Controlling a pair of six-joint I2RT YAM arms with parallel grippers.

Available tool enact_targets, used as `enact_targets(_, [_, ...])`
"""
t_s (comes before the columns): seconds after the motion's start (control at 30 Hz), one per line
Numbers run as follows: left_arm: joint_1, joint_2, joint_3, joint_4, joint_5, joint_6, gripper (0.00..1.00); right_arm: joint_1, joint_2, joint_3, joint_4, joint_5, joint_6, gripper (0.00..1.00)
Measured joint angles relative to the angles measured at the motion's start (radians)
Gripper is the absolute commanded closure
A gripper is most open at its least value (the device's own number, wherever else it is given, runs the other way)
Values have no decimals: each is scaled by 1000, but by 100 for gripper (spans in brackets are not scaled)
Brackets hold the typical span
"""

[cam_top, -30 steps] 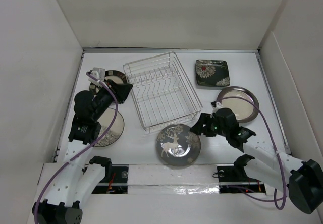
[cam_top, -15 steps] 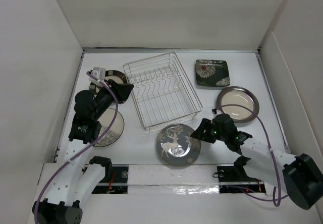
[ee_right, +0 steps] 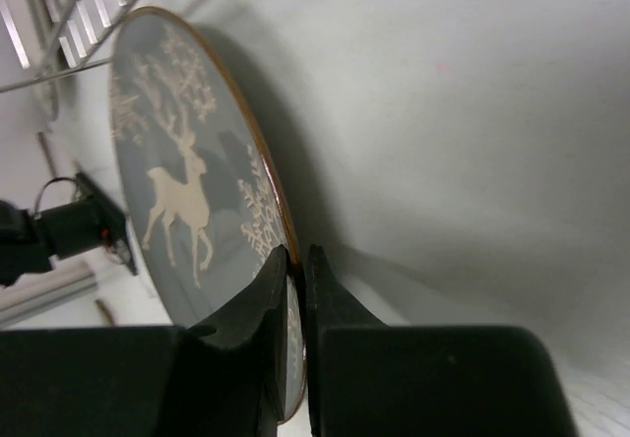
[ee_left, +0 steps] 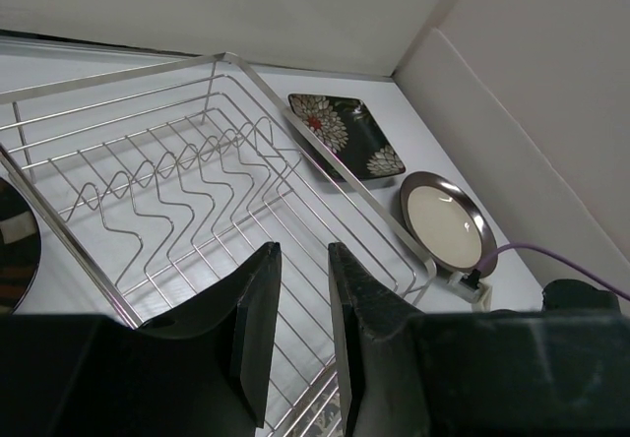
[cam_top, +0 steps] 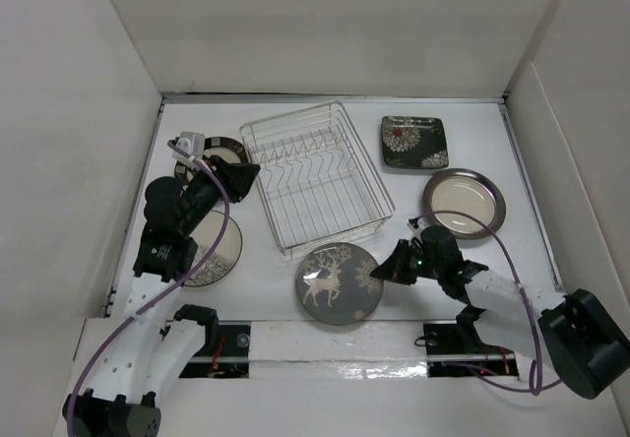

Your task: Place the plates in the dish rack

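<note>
Dish rack (cam_top: 317, 176): rectangular silver wire basket with rows of zigzag upright prongs, at mid-desk (cam_top: 268, 270). All five plates are outside it, around it on the desk.

- Deer plate (cam_top: 340, 282): round, glossy grey glaze, cream deer, brownish rim. It is just near of the rack.
- Square plate (cam_top: 413, 143): dark, with a flower print, far right.
- Right round plate (cam_top: 464, 202): cream centre, dark rim.
- Left round plate (cam_top: 212, 247): cream with a grey floral pattern, under the left arm.
- Far-left plate (cam_top: 228, 148): dark, partly hidden by the arm.

Right fingers (ee_right: 241, 309): pinched on the right rim of the deer plate. In the wrist view that edge is tilted up, with a shadow beneath it.

Left fingers (ee_left: 256, 319): narrow gap, holding nothing, above the rack's left side.

Compared with 1.0 s ago:
- The right arm has dropped nearer and lower.
- The deer plate has shifted slightly left and is no longer flat.
- The left arm and the other plates are unchanged.
</note>
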Motion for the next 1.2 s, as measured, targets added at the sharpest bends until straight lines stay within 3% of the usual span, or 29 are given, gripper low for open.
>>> enact_targets(0.2, [0, -8, 0, -6, -7, 0, 77, 39, -118, 13, -82, -5, 16, 100])
enact_targets(0.43, [0, -11, 0, -6, -11, 0, 77, 151, -327, 135, -433, 45, -62, 100])
enact_targets(0.63, [0, -13, 0, -7, -19, 0, 77, 283, -390, 280, -642, 34, -148, 100])
enact_targets(0.93, [0, -23, 0, -21, -40, 2, 77, 335, -358, 563, -572, 7, -232, 100])
enact_targets(1.2, [0, -32, 0, -39, -63, 10, 77, 105, -223, 782, -483, 255, -347, 100])
